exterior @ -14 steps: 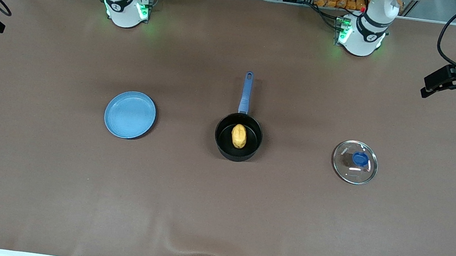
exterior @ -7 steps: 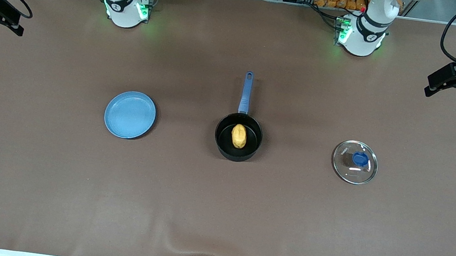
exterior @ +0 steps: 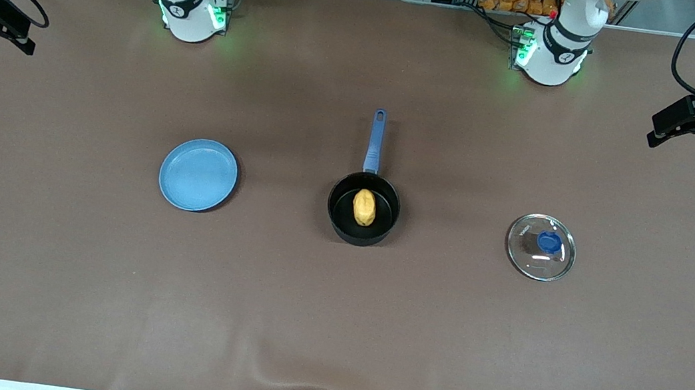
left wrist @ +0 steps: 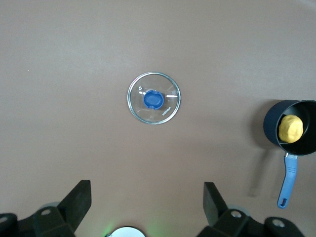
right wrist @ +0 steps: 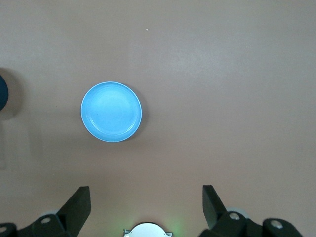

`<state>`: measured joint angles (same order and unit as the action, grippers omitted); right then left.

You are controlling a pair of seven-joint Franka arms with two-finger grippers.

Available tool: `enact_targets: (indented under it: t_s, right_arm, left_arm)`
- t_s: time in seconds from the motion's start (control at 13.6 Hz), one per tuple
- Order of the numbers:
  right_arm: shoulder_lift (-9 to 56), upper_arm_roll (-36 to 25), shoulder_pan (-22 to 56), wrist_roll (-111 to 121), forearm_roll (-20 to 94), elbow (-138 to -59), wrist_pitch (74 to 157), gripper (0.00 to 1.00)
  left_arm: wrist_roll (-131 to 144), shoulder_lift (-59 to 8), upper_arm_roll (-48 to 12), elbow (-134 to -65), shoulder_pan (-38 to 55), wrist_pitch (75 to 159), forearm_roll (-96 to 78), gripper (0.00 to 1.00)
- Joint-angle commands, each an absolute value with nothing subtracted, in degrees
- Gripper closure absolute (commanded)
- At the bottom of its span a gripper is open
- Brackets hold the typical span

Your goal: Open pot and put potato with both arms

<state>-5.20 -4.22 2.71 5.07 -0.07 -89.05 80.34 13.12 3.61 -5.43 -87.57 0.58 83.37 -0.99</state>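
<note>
Potato (exterior: 364, 207) lies inside the pot (exterior: 363, 209) at mid-desk, long axis running along the line of the pot's blue handle (exterior: 375, 140), which points toward the arm bases. Pot is uncovered; glass lid (exterior: 541, 246) with blue knob rests flat on the desk (exterior: 330, 327), well apart from the pot toward the left arm's end. Blue plate (exterior: 198, 175) sits bare, well apart from the pot toward the right arm's end. Left tool (left wrist: 147, 200) hangs high over the left arm's end of the desk, fingers spread wide, nothing between them; its wrist view looks down on the lid, with pot and potato off to one side. Right tool (right wrist: 146, 200) hangs high over the right arm's end, fingers likewise apart and empty, looking down on the plate. Both arms wait. Pot sits about midway between the two tools, neither clearly nearer. Judgement: lid off, potato in, task looks complete; no further reach seems called for.
</note>
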Motion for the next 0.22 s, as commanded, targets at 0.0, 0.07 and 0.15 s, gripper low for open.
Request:
enact_targets:
  t_s: [0.0, 0.07, 0.15]
  right_arm:
    - [-5.45, -3.43, 2.02, 5.1, -1.14, -88.51, 80.51, 0.0]
    - [-5.36, -3.43, 2.11, 5.45, -1.4, -87.9, 80.77, 0.0]
    - [-5.1, -3.43, 1.85, 5.54, -1.49, -87.8, 80.86, 0.0]
  left_arm:
    - [12.22, 4.48, -5.36, -87.19, 0.53, 83.14, 0.26, 0.0]
    - [12.22, 4.31, -5.27, -86.93, 0.35, 83.14, 0.26, 0.0]
    - [12.22, 4.31, -5.36, -86.92, 0.35, 83.14, 0.26, 0.0]
